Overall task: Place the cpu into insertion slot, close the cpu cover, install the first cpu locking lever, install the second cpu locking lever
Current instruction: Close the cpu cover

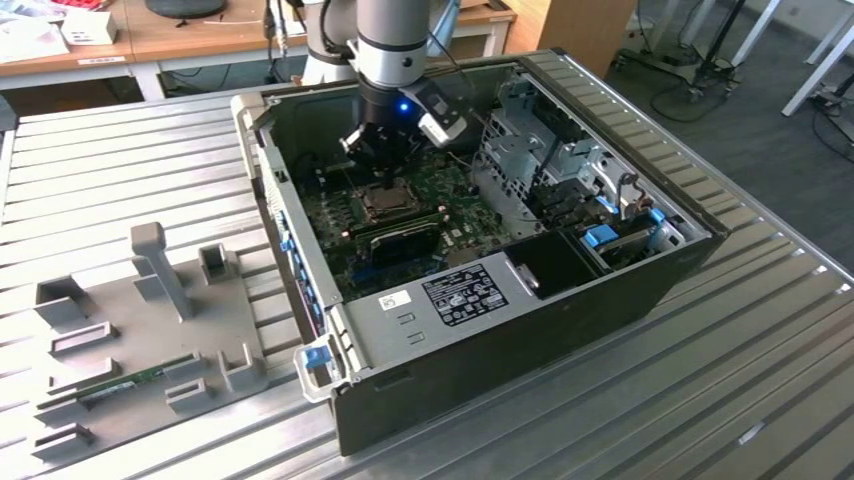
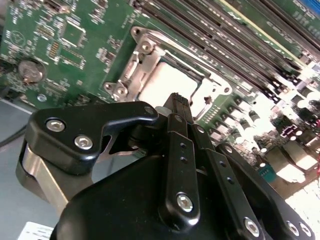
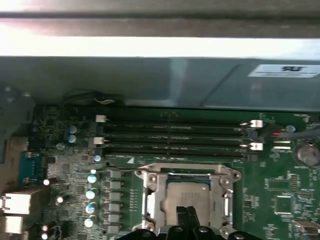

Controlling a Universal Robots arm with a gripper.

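Inside the open computer case, my gripper (image 1: 386, 183) hangs just over the insertion slot (image 1: 379, 205) on the green motherboard (image 1: 454, 235). In both wrist views the cpu (image 3: 189, 194) (image 2: 162, 82) lies flat in the slot, its grey metal top showing. The silvery cpu cover (image 3: 150, 200) (image 2: 131, 66) lies down around it as a frame. My gripper (image 3: 188, 214) (image 2: 178, 98) is shut, its two black fingers pressed together with nothing between them, the tips right above the cpu's near edge. I cannot tell whether they touch it. The locking levers cannot be made out clearly.
Long black memory slots (image 3: 175, 137) run beside the socket. The case wall (image 1: 267, 170) and a metal drive cage (image 1: 534, 150) hem the board in. A grey fixture plate (image 1: 147, 330) with upright holders lies on the slatted table at the exterior view's left.
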